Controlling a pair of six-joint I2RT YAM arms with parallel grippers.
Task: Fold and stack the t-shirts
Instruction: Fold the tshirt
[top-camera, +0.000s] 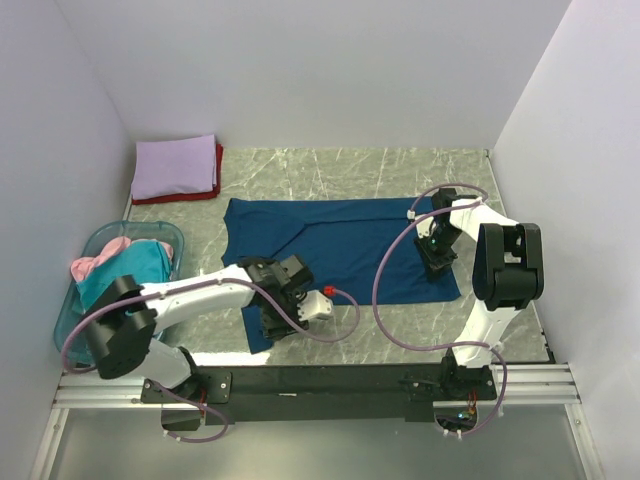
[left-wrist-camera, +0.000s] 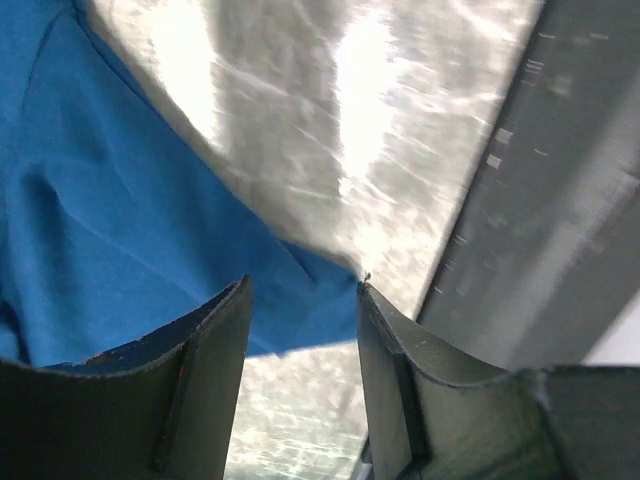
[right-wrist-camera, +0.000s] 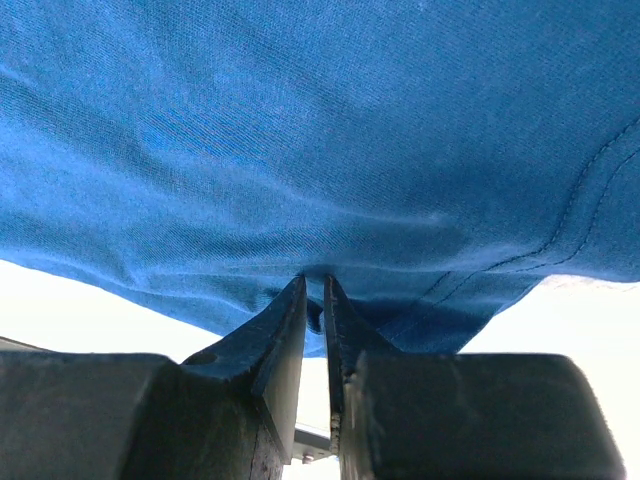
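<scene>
My left gripper (left-wrist-camera: 303, 285) has its jaws spread, and the near left corner of the dark blue t-shirt (left-wrist-camera: 120, 220) lies loose on the table (top-camera: 330, 165) just past the tips, not pinched. My right gripper (right-wrist-camera: 315, 285) has its jaws pressed almost together on a bunch of the same shirt at its right edge, beside a stitched hem. I judge the cloth light and limp: it will sag from any pinch, drag rather than lift flat, and a thin single layer could slip out. The hems and corners are the places to bite, since the doubled seam gives more to hold. My wrist views settle the grips but show only blue cloth and stone. The top view alone shows the shirt spread across the middle of the table with a diagonal crease. It also shows the lavender t-shirt (top-camera: 175, 165) folded on the red t-shirt (top-camera: 175, 198) at the far left, and the teal t-shirt (top-camera: 130, 265) and pink t-shirt (top-camera: 92, 266) heaped in the basket (top-camera: 66, 322).
</scene>
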